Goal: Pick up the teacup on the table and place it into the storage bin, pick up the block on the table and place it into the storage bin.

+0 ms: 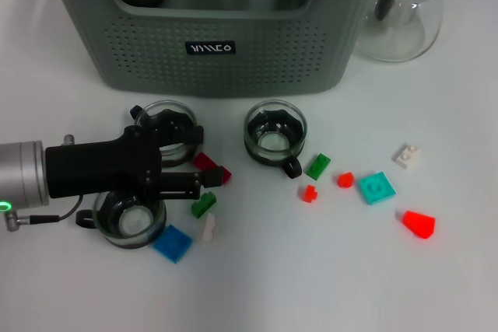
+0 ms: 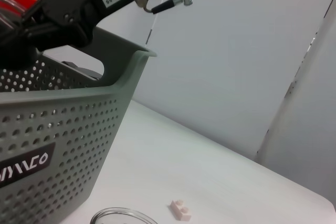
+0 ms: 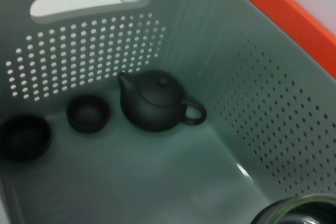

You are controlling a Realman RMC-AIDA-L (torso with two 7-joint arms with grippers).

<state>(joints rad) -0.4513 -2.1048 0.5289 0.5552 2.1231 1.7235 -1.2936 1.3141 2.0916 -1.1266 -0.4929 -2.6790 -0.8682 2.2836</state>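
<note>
Left gripper point(image 1: 204, 162): black; low over the table near the robot's left, its fingers spread either side of a red block point(image 1: 210, 167), not closed on it.
Right gripper: over the far bin, seen only in the left wrist view as a dark arm point(image 2: 84, 3); fingers nearly closed, most likely on something. A small white tag on it carries print too small to read.
Storage bin point(image 1: 233, 52): grey-green plastic, perforated walls, dipped handle edge, far side of the table. Black label point(image 1: 210, 48), white lettering, not clearly legible.
Inside bin: dark matte round teapot point(image 3: 155, 100), two small dark cups point(image 3: 88, 113).
Teacups: three clear glass ones with dark insides on the table; one centre point(image 1: 274, 134), one under the left gripper point(image 1: 167, 126), one nearest the robot point(image 1: 131, 221).
Blocks: green point(image 1: 317, 166), small red point(image 1: 309, 193), teal square point(image 1: 377, 187), white point(image 1: 407, 156), blue point(image 1: 173, 243), scattered near and right.
Glass teapot point(image 1: 405, 13): clear, rounded, far right beside the bin.
</note>
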